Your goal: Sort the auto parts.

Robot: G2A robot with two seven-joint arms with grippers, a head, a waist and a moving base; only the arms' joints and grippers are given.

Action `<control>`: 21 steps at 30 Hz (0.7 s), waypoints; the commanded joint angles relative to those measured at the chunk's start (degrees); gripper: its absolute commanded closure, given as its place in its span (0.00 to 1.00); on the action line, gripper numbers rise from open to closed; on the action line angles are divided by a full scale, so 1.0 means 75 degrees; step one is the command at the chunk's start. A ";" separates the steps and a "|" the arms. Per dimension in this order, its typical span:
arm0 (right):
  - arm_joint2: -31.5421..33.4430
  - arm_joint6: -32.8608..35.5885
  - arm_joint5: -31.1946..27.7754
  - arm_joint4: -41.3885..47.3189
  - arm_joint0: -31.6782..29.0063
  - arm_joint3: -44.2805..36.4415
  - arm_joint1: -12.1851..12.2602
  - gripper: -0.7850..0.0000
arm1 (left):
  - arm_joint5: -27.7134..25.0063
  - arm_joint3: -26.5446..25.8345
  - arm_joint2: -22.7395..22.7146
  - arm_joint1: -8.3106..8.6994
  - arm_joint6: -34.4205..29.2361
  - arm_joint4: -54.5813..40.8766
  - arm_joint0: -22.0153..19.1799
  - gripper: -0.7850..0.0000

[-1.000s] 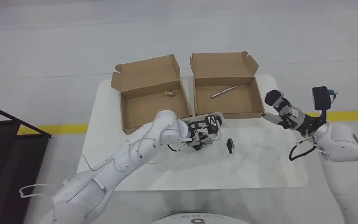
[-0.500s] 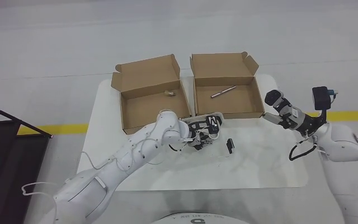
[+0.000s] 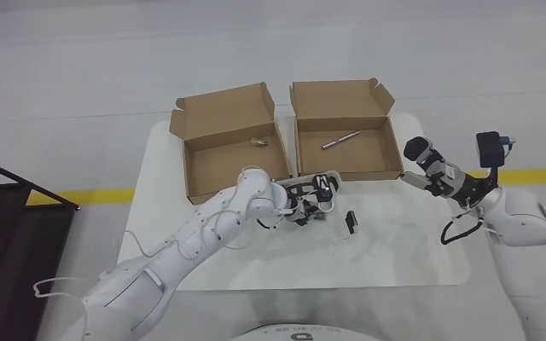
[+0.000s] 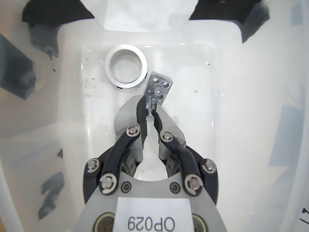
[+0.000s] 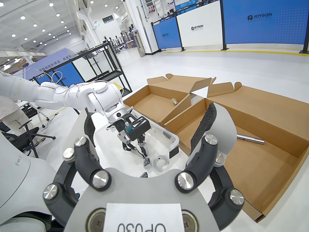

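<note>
One small grey drilled metal block [image 4: 158, 89], likely rigid, light and slippery, juts just beyond the left gripper [image 4: 149, 109], which pinches its thin stud [image 4: 150, 117].

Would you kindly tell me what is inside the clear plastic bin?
A metal ring lies on the bin floor. Beside it, the left gripper is shut on a small drilled metal block. The gripper covers the floor beneath it.

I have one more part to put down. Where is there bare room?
Bare: the front strip of the table, nearer than the black clip; the left box except its small fitting; the right box nearer than the rod. Crowded: the clear bin, with ring, bracket and left gripper.
</note>
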 commanded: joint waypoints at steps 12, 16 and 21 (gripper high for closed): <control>0.0000 0.0000 0.0000 0.0000 0.0000 0.0000 0.0000 0.00 | -0.0949 -0.0446 -0.2103 0.0704 -0.0070 -0.2914 0.0806 1.00; 0.0000 0.0000 0.0000 0.0000 0.0000 0.0000 0.0000 0.00 | -0.1268 -0.0429 -0.2809 0.0964 -0.0687 -0.5098 0.1203 1.00; 0.0000 0.0000 0.0000 0.0000 0.0000 0.0000 0.0000 0.00 | -0.0826 -0.0321 -0.3106 0.1120 -0.2204 -0.8837 0.1367 1.00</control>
